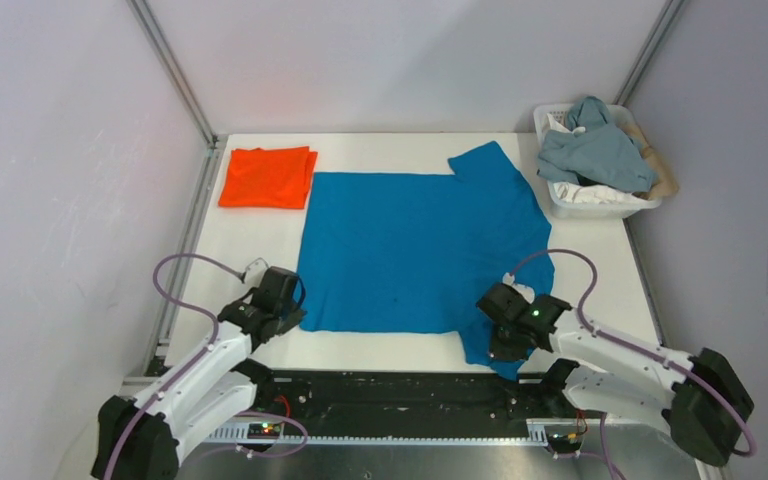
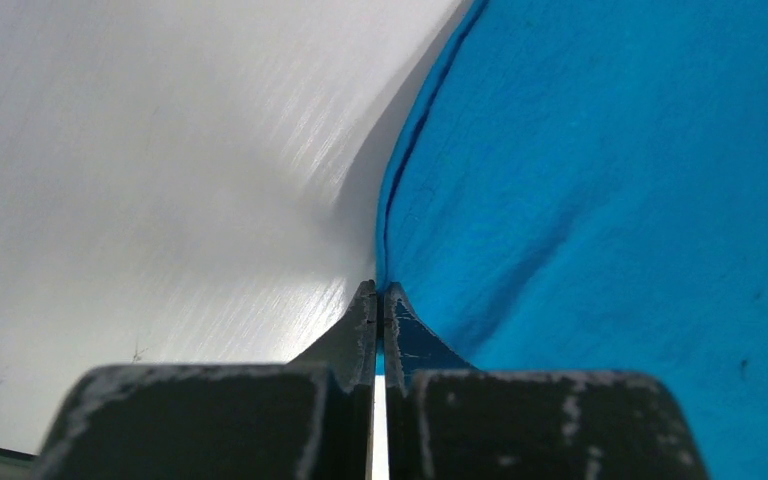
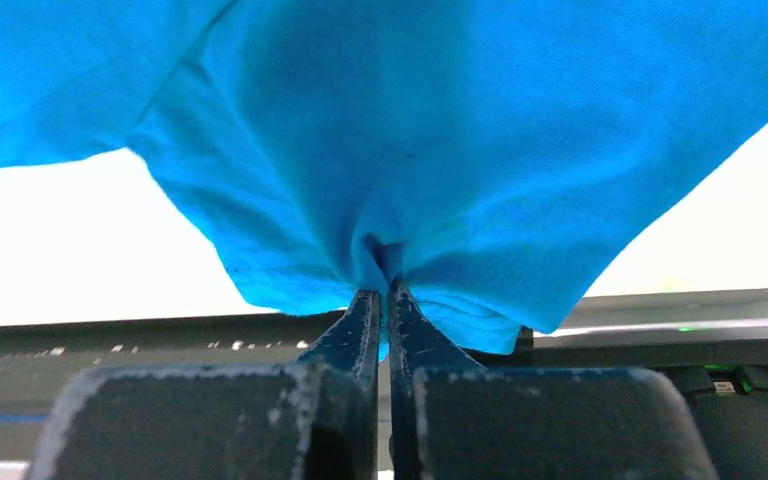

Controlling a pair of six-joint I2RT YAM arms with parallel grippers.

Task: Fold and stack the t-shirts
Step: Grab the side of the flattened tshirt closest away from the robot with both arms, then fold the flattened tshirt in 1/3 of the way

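Since the orange tee (image 1: 267, 178) lies folded at 10 o'clock on the table (image 1: 240, 250), the blue tee (image 1: 415, 250) is spread flat mid-table for its turn. The left gripper (image 2: 377, 305) pinches its 7 o'clock hem corner. The right gripper (image 3: 381, 300) is clamped on the bunched 5 o'clock sleeve. Both grips likely serve to lift the near edge for a fold.

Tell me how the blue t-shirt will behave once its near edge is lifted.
Probably floppy: the blue t-shirt puckers and drapes where the right end effector pinches it. Likely light, since thin fingertip pinches hold it. It should sag between the left end effector and the right rather than stay flat.
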